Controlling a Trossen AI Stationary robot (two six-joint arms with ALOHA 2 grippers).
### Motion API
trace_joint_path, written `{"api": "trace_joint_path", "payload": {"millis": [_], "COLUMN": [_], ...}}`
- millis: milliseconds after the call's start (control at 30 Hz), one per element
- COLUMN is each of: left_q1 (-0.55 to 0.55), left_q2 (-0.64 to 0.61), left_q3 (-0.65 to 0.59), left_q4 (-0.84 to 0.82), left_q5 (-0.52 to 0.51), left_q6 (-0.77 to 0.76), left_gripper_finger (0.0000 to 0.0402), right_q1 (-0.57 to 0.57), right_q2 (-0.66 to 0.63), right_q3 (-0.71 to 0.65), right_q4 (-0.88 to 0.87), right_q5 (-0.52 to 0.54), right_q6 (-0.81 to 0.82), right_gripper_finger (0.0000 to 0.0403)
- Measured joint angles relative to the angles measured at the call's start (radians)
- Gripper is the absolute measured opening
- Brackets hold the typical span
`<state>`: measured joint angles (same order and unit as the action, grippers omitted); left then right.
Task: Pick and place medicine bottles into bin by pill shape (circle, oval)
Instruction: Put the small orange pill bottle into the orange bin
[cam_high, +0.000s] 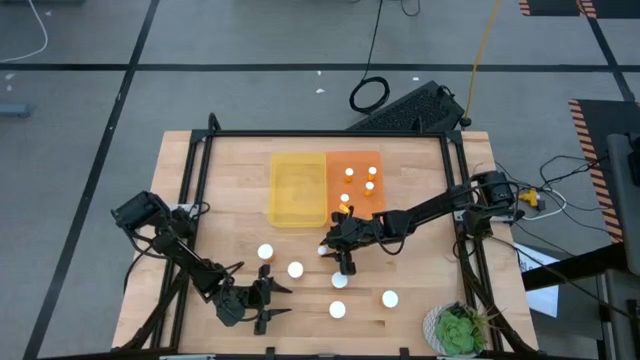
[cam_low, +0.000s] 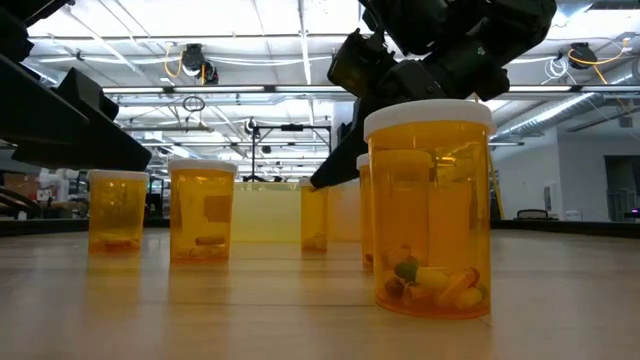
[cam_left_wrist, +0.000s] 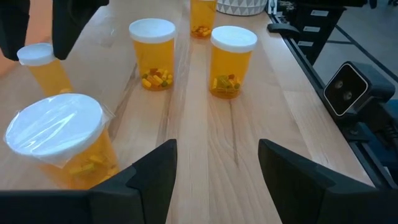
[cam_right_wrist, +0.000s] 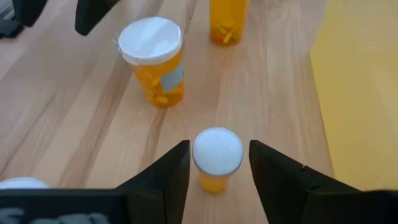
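Nearest bottle (cam_low: 430, 205): amber, white cap, upright on the counter (cam_high: 240, 210) in the low view, with mixed pills at its bottom.
Small-cap bottle (cam_right_wrist: 217, 158): upright between the right hand's fingers in the right wrist view; whether the fingers touch it cannot be told.
Right hand (cam_high: 343, 262): open, fingers spread either side of the small-cap bottle, near the middle of the counter, just in front of the bins.
Loose bottles: five white caps show from above, at (cam_high: 265, 253), (cam_high: 296, 269), (cam_high: 340, 281), (cam_high: 389, 297) and (cam_high: 338, 309), spread over the front half of the counter.
Orange bin (cam_high: 354, 185): back centre, holds four bottles, caps up.
Yellow bin (cam_high: 298, 189): touching the orange bin's left side.
Left hand (cam_high: 262, 301): open, at the front left of the counter, holding nothing; a large-cap bottle (cam_left_wrist: 62, 140) stands just beside its fingers.
Plant (cam_high: 458, 329): green, in a pot at the front right corner.
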<state>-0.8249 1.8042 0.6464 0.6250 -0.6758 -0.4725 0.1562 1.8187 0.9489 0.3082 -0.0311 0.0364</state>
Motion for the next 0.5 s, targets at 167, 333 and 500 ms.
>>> {"api": "trace_joint_path", "payload": {"millis": [167,333,500], "left_q1": [0.000,0.000,0.000], "left_q2": [0.000,0.000,0.000], "left_q3": [0.000,0.000,0.000], "left_q4": [0.000,0.000,0.000], "left_q5": [0.000,0.000,0.000], "left_q6": [0.000,0.000,0.001], "left_gripper_finger": [0.0230,0.0230,0.0230], "right_q1": [-0.003,-0.008,-0.007], "right_q2": [0.000,0.000,0.000], "right_q3": [0.000,0.000,0.000], "right_q4": [0.001,0.001,0.001], "right_q5": [0.001,0.002,0.002], "right_q6": [0.000,0.002,0.001], "right_gripper_finger": [0.0140,0.0128,0.0121]}}
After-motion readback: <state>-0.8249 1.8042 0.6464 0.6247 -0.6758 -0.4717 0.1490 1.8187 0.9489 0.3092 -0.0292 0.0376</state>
